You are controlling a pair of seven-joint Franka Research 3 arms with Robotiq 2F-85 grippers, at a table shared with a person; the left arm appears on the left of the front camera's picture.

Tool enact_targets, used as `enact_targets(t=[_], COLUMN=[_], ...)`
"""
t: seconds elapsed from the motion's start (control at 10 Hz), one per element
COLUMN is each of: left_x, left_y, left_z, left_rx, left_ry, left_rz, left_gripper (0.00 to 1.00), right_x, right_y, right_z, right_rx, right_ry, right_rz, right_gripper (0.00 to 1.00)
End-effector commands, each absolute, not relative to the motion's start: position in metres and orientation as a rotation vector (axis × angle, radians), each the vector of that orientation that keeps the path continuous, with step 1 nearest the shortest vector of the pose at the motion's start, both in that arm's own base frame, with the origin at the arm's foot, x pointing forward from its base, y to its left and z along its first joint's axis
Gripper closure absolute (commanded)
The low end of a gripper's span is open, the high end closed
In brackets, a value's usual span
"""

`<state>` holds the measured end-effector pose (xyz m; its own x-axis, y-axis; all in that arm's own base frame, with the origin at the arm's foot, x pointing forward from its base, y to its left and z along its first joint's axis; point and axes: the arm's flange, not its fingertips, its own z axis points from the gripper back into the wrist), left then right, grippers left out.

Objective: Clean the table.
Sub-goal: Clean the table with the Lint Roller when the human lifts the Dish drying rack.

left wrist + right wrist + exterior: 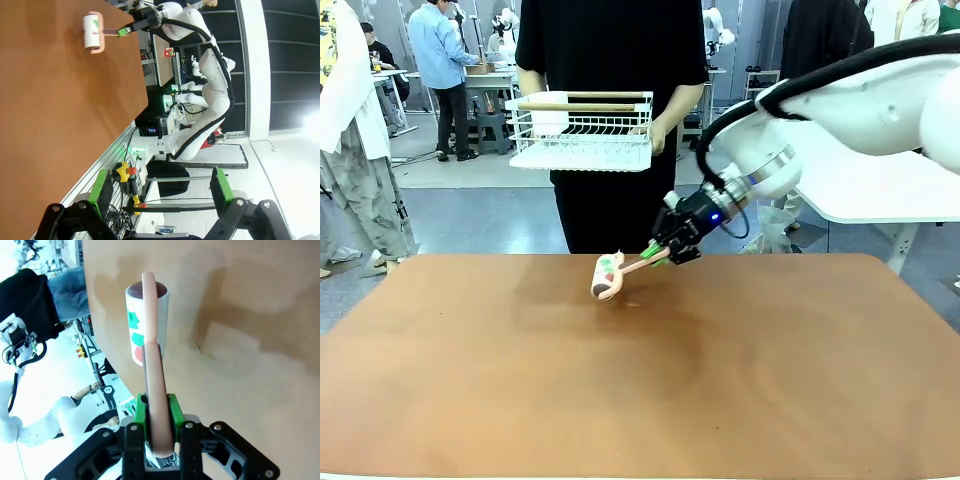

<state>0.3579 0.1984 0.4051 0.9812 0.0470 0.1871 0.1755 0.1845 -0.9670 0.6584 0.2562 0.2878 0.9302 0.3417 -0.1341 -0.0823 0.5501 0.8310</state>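
The right hand is clamped on the pink handle of a lint roller, its green pads pressing the handle from both sides. The roller's white drum, printed with green and red marks, is held just above the reddish-brown surface near the far edge, a little left of the middle. The handle slants up from it to the right.

The left hand hangs off the near side of the surface, beside its edge. Its two fingers stand wide apart with nothing between them.

A person in black stands just beyond the far edge and holds a white wire basket at waist height, above the level of the surface and behind it. One of the person's own hands grips the basket's right end. Inside, two wooden rods lie lengthwise along the top. Below them, at the left end, sits something white; I cannot tell what it is. The rest of the basket looks bare wire.
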Motion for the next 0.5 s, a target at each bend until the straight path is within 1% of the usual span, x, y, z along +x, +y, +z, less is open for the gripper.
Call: enact_targets(t=[0.0, 0.1, 0.2, 0.4], left_x=[0.356, 0.356, 0.356, 0.356], left_y=[0.2, 0.2, 0.2, 0.2], left_z=[0.406, 0.406, 0.406, 0.406], left_rx=[-1.387, -1.387, -1.387, -1.387], left_ry=[-0.193, -0.193, -0.193, -0.193], left_rz=[-0.093, -0.093, -0.093, -0.093], left_gripper=[0.0, 0.0, 0.0, 0.0], right_x=[0.639, 0.636, 0.632, 0.613], right_y=[0.216, 0.192, 0.174, 0.139], right_z=[0.311, 0.328, 0.347, 0.396], right_rx=[1.005, 0.96, 0.887, 0.757], right_ry=[0.261, 0.245, 0.287, 0.251], right_rz=[0.252, 0.228, 0.257, 0.194], right_gripper=[0.78, 0.78, 0.78, 0.78])
